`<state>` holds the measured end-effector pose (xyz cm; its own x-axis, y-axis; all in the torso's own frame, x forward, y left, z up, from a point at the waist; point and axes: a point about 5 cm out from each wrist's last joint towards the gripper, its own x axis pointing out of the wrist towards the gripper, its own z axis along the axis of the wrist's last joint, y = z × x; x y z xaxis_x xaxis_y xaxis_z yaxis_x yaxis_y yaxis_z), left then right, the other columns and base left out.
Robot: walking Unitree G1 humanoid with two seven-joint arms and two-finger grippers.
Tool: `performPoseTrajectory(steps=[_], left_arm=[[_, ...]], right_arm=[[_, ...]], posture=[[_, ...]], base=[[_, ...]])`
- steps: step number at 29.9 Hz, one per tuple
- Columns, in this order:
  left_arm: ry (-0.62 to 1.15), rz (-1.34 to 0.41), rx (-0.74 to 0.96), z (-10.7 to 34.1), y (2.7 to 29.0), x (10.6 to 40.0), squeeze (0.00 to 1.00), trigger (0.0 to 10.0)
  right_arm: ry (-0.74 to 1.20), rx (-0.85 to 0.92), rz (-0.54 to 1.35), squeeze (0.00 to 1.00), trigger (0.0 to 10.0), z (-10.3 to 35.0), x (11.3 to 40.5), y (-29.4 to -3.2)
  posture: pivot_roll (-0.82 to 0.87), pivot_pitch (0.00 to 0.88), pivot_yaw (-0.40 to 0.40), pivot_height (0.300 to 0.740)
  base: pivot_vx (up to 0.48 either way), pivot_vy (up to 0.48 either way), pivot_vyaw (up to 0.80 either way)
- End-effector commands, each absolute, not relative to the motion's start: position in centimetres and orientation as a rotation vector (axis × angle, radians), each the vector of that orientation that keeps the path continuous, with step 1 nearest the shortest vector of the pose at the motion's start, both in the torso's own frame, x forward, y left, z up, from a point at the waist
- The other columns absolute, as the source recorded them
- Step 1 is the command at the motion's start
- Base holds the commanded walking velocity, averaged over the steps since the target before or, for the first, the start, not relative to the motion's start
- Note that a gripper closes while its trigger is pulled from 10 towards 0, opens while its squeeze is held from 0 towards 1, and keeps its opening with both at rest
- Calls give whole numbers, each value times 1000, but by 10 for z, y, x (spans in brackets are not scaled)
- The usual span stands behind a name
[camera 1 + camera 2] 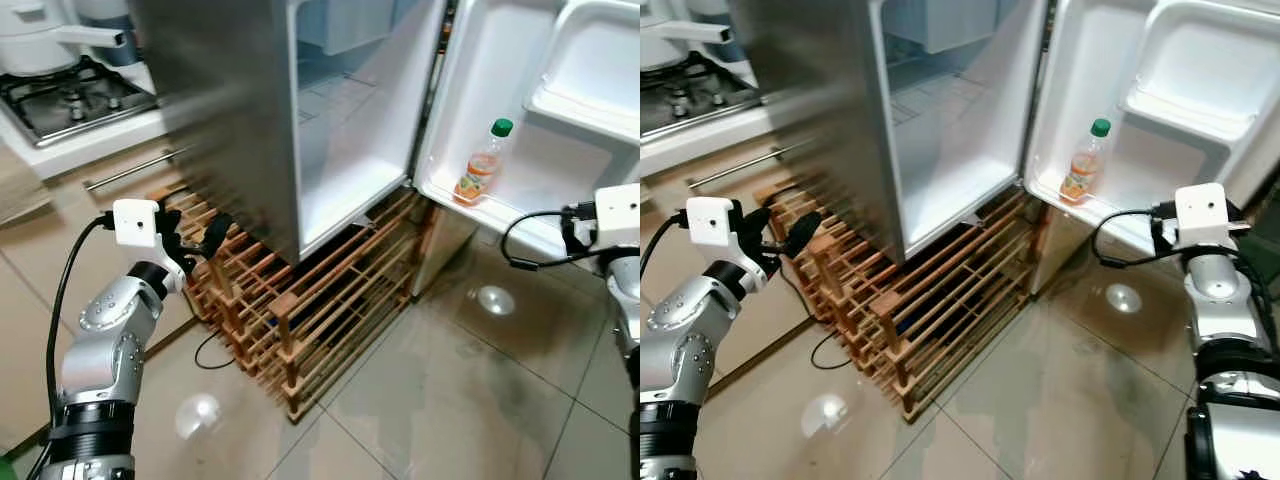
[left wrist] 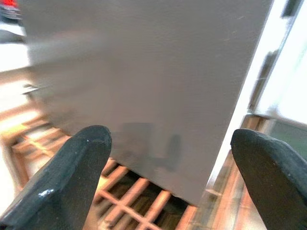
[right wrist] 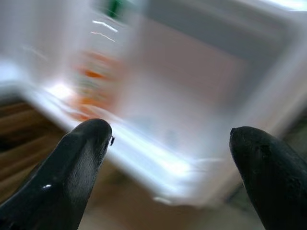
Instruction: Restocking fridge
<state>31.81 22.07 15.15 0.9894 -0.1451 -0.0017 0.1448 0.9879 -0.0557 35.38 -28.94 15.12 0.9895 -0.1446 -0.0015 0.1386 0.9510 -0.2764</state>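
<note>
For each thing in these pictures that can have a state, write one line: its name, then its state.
Fridge door: open.
Bottle: upright on the lower door shelf, green cap on.
Left pincer: open, holding nothing, facing the fridge's steel side.
Right pincer: open, holding nothing, aimed at the door shelf.

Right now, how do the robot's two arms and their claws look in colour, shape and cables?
Both arms are silver metal with rounded joints and black ribbed bands lower down. Each wrist carries a white box-shaped camera fed by a looping black cable. The left claw and the right claw each have two long black fingers with rounded, slightly glossy tips.
</note>
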Motion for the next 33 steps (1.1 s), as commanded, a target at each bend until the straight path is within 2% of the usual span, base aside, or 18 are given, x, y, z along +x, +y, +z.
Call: performPoseTrajectory(steps=[1,3,5,7,8,10,12,19,24,33], left_arm=[[-19,-3,-15,153,229,320,0,10000],[-16,84,26,147,230,313,0,10000],[11,93,70,138,225,303,0,10000],[28,98,67,131,222,295,0,10000],[28,98,67,131,222,295,0,10000],[52,145,55,125,220,286,0,10000],[60,184,44,121,221,281,0,10000],[52,320,78,124,231,270,0,10000],[67,426,193,128,236,261,0,10000],[43,358,236,143,223,268,0,10000]], right_arm=[[-24,-144,9,0,10000,151,362,-248],[-28,-21,131,0,10000,140,361,-207],[-18,48,220,0,10000,130,356,-176],[3,96,268,0,10000,121,350,-156],[3,96,268,0,10000,121,350,-156],[56,150,363,0,10000,103,338,-125],[88,174,429,0,10000,95,330,-106],[100,174,479,0,10000,102,333,-102],[101,161,480,0,10000,102,335,-102],[139,150,490,0,10000,90,328,-108]], posture=[[-74,0,60,740],[-72,0,64,740],[-69,0,61,740],[-61,0,50,740],[-61,0,50,740],[-46,0,34,740],[-39,0,26,740],[-19,0,4,740],[-11,0,-6,740],[-10,0,-17,740]], base=[[0,0,0],[0,0,369],[0,0,703],[0,0,688],[0,0,675],[0,0,653],[0,0,641],[0,0,633],[0,0,624],[0,44,611]])
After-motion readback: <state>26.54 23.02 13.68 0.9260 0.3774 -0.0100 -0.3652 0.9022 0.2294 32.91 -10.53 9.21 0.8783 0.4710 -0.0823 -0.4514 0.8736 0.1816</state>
